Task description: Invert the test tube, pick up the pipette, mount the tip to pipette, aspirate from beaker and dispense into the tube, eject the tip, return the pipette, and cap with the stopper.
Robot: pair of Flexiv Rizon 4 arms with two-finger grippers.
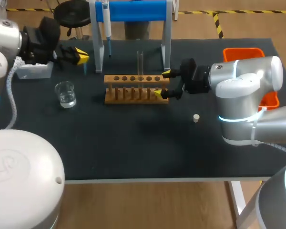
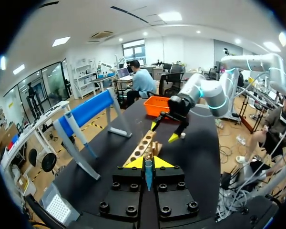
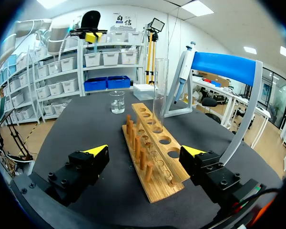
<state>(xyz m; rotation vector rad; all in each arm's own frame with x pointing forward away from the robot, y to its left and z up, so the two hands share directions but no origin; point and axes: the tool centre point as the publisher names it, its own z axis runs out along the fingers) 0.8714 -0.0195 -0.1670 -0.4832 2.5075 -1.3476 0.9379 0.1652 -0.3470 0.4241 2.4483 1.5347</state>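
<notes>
A clear test tube (image 1: 140,62) stands upright in the wooden rack (image 1: 133,88). My right gripper (image 1: 162,84) is open at the rack's right end, one finger on either side; in the right wrist view the rack (image 3: 150,157) lies between its fingers with the tube (image 3: 159,90) ahead. My left gripper (image 1: 81,56) hovers at the back left, shut on a blue pipette tip (image 2: 148,174) that points downward. The pipette (image 1: 106,24) hangs on the blue stand (image 1: 133,10). A glass beaker (image 1: 66,94) of clear liquid sits left of the rack. A small white stopper (image 1: 196,118) lies at the front right.
A white tip box (image 1: 35,70) sits at the table's back left under my left arm. An orange bin (image 1: 245,53) stands at the back right behind my right arm. The stand's legs (image 1: 166,43) rise just behind the rack.
</notes>
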